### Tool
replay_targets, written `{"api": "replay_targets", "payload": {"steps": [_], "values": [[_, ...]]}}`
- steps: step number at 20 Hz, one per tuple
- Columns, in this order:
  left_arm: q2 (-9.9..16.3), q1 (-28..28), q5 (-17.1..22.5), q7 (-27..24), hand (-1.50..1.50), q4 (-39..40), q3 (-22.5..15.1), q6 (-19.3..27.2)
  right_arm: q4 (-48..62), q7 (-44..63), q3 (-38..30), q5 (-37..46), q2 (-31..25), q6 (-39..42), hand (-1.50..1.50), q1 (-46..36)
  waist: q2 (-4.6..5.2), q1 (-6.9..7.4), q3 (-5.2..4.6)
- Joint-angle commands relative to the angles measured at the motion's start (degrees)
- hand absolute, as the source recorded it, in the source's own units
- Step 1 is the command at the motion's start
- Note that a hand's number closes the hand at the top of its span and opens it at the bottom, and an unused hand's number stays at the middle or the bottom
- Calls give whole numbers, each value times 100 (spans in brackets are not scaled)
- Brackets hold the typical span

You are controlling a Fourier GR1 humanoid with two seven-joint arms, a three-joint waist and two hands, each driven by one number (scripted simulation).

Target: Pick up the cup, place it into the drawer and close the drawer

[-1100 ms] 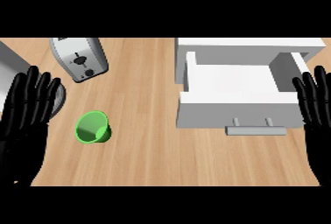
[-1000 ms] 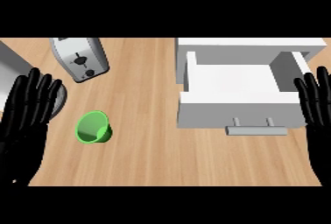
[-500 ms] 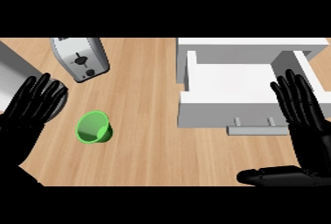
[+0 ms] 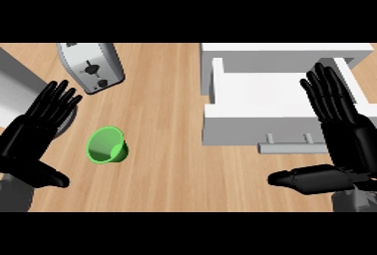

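Both hands are glossy black all over. The left hand has a broad, flat palm, long slender segmented fingers and a thick, rounded thumb. The right hand is built the same way, its fingers ridged where the segments meet, its thumb stout and blunt. Matte grey forearms show at the near left and near right corners.

I see my left hand near the counter's left edge, palm flat, fingers straight and fanned toward the far side, thumb stuck out rightward. My right hand sits by the right edge, fingers straight, thumb pointing left.
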Motion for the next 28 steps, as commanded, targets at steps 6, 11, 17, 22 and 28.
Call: {"api": "replay_targets", "payload": {"steps": [6,11,17,22,28], "values": [[-8,-44,-1288,-1486,-150,1874,48,-392,389,0,-12,171,50,-18,-150,-481,-1,9,-2],[4,-368,-1926,-2150,-150,2873,19,-133,304,276,-310,-70,-146,99,-150,-681,-5,2,-2],[230,-1090,-2541,-3428,-150,4911,26,-377,339,-34,-303,24,-100,187,-150,-487,6,-33,-4],[362,-1744,-3003,-4467,-150,6359,20,-58,145,168,-446,-275,-118,235,-150,-527,34,-116,-14],[104,-1689,-3222,-5100,-150,6914,-97,302,378,276,-658,-477,-328,406,-150,-782,50,-141,-20]]}}
